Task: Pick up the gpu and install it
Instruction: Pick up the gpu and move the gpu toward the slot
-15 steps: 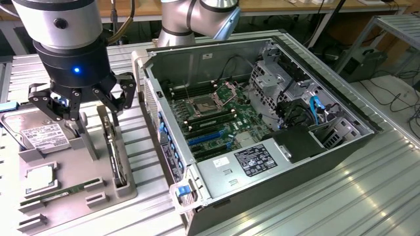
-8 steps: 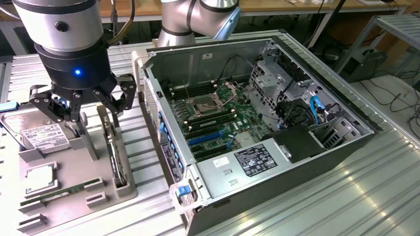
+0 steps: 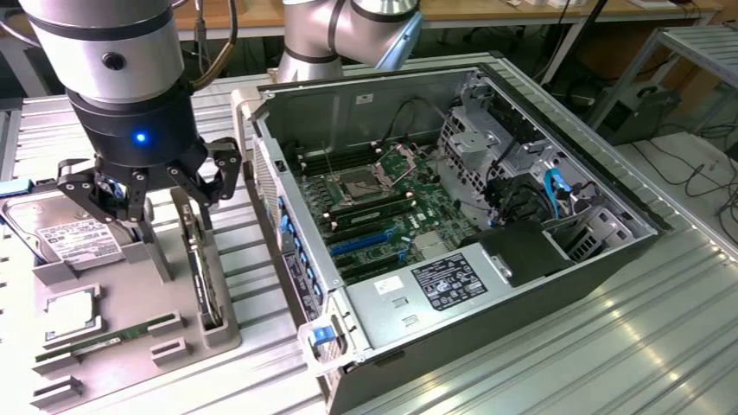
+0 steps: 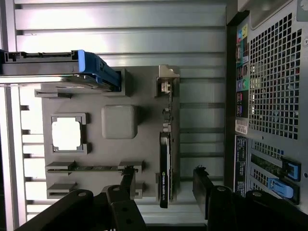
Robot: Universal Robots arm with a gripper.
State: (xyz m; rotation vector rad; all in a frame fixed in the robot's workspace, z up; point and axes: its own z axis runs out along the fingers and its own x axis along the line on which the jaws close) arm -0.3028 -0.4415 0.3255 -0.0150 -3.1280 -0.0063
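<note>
Closest up, at the upper left of the exterior view: gripper (image 3: 155,201) on a silver and black wrist. Hangs wide open, grips nothing. Hovers above the gpu (image 3: 203,268) without touching it; seen from the wrist, brackets the card's black-shrouded end with one dark finger (image 4: 126,184) on each side. Lower left of the exterior frame: gpu upright on its edge in a slot of the grey tray (image 3: 150,303), along the tray's side nearest the open computer case (image 3: 346,104). Elsewhere in the tray: hard drive (image 3: 64,238) with white label, square processor chip (image 3: 72,309), narrow green memory stick (image 3: 110,339). Centre frame: case on its side on the slatted metal table (image 3: 645,346), motherboard (image 3: 369,199) exposed.
</note>
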